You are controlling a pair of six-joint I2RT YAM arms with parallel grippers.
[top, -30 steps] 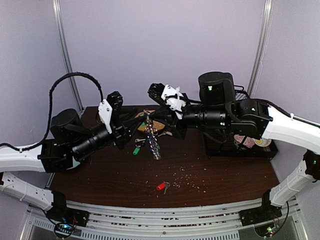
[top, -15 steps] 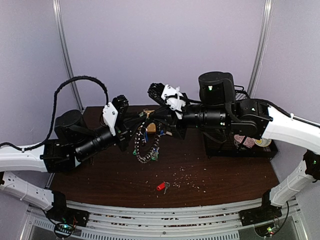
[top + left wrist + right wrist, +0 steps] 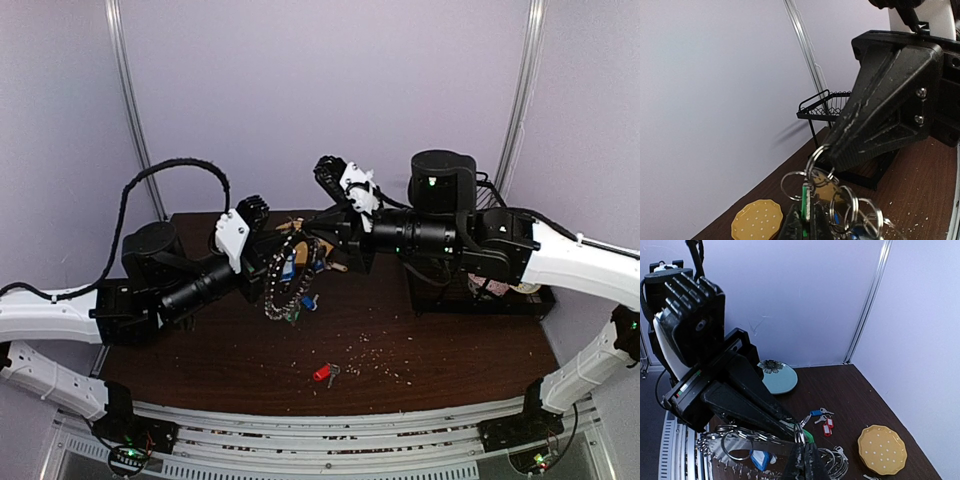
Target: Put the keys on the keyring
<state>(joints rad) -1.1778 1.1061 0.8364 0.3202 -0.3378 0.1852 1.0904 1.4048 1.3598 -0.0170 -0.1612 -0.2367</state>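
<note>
The keyring (image 3: 281, 288), a big wire ring strung with small metal rings, hangs above the table between both arms. My right gripper (image 3: 312, 236) is shut on a silver ring (image 3: 800, 432) at its top. My left gripper (image 3: 807, 214) is shut on a green-tagged key (image 3: 805, 197) that hangs from that same bunch of rings (image 3: 850, 207). The two grippers nearly touch tip to tip. On the table lie a blue-tagged key (image 3: 815, 413) and two red-tagged keys (image 3: 827, 426). Another red-tagged key (image 3: 321, 373) lies near the front.
A yellow dotted plate (image 3: 882, 450) sits at the back of the table, and a pale blue plate (image 3: 779, 378) lies behind my left arm. A black wire basket (image 3: 470, 290) stands at the right. Crumbs (image 3: 375, 352) are scattered over the dark wood.
My left gripper has closed on the green-tagged key. Both arms shifted slightly right, and the keyring has swung from edge-on to a wider hanging loop.
</note>
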